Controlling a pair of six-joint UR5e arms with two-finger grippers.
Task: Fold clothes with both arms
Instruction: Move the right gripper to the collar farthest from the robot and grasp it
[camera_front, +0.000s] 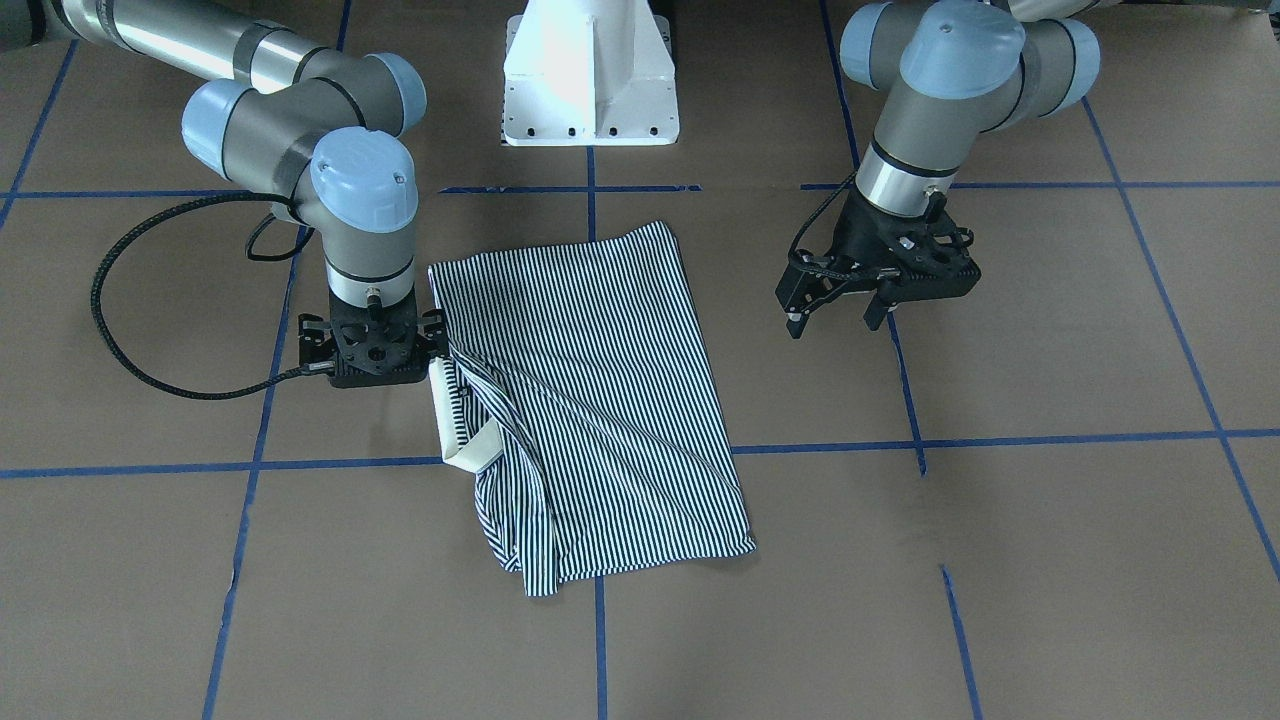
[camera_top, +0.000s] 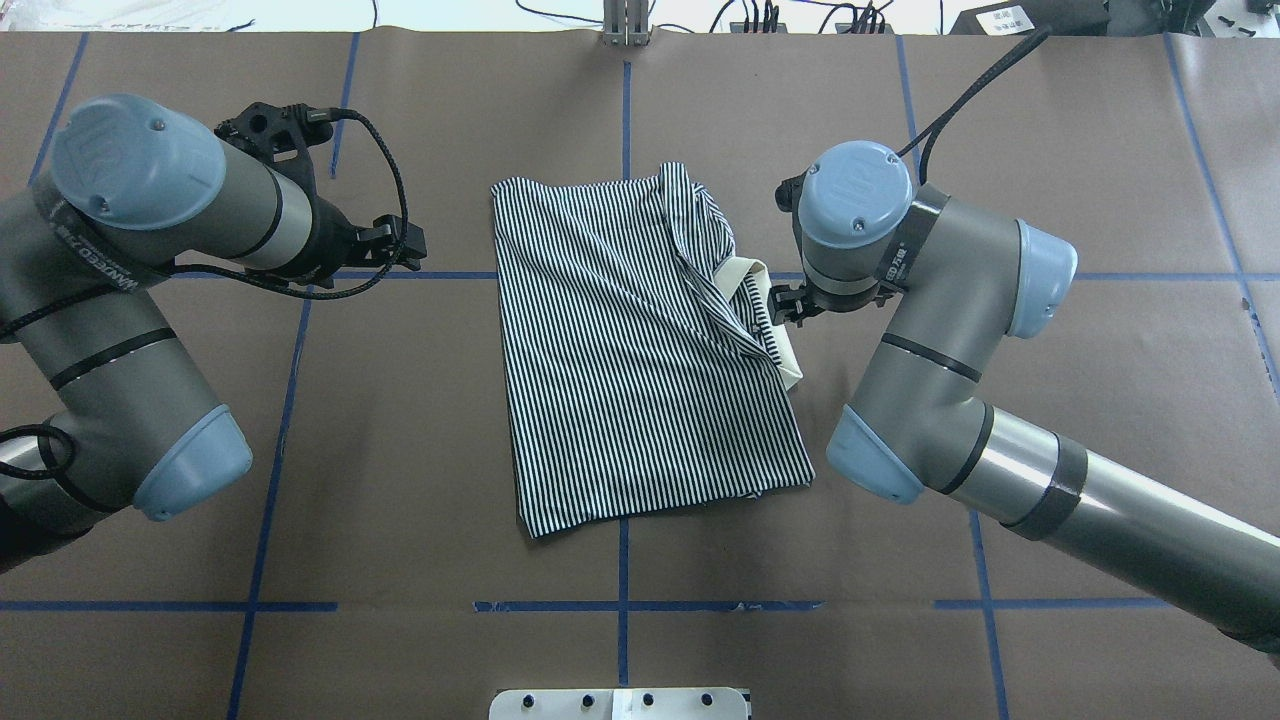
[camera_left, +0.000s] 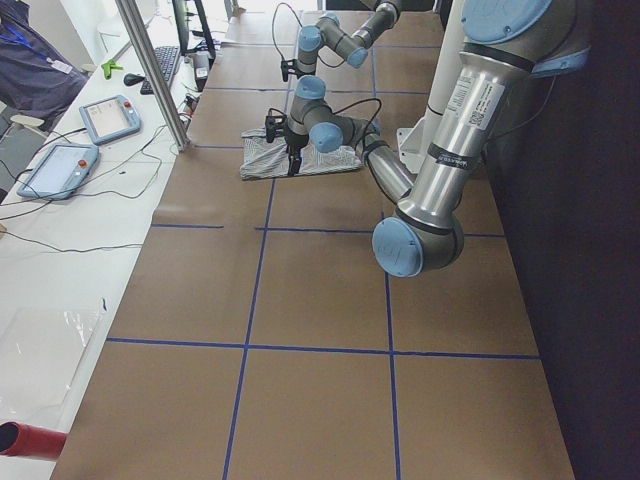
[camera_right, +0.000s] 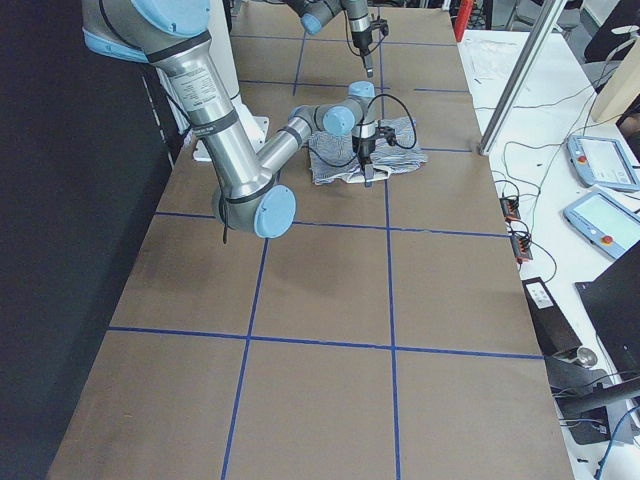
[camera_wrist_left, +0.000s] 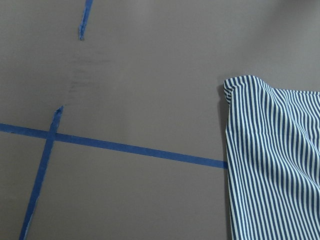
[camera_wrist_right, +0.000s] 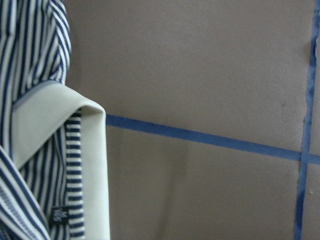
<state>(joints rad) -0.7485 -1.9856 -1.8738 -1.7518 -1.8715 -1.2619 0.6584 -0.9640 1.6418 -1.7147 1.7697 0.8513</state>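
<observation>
The left black two-finger gripper (camera_front: 836, 318) hangs over the brown paper table (camera_front: 1050, 560), fingers spread. The right black gripper (camera_front: 372, 350) stands just beside the cream collar (camera_front: 475, 458), fingers also spread. The navy-and-white striped polo shirt (camera_front: 600, 400) lies part-folded between them: light, limp, probably best pinched at corners.

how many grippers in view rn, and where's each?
2. The left gripper hangs open over bare table, apart from the striped polo shirt. The right gripper is at the shirt's collar edge, and it is open too.
</observation>
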